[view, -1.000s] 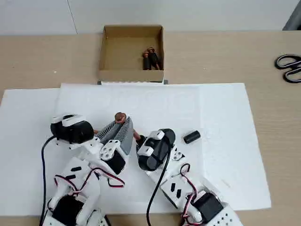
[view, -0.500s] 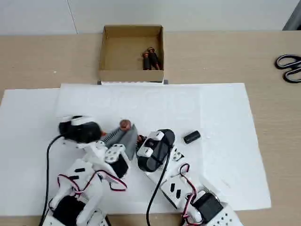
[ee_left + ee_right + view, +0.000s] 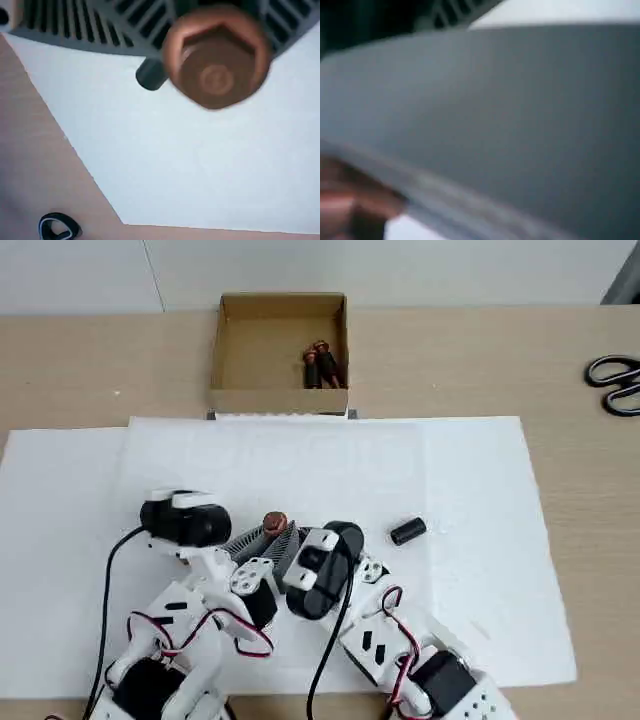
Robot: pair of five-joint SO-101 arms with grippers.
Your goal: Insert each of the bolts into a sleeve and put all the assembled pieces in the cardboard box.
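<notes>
Tightly packed: the left gripper (image 3: 272, 532) is clamped on a copper bolt (image 3: 274, 522), head up, hard beside the right gripper (image 3: 300, 542).
Whether the right one is clenched or released, I cannot tell. With the two so close, I'd judge a knock between them could twist the bolt loose and send it rolling over the white paper (image 3: 470, 470). The loose sleeve (image 3: 408, 531) lies apart on the right arm's side. Open paper runs from the arms up to the cardboard box (image 3: 280, 400), which has two finished pieces (image 3: 322, 366) inside.
</notes>
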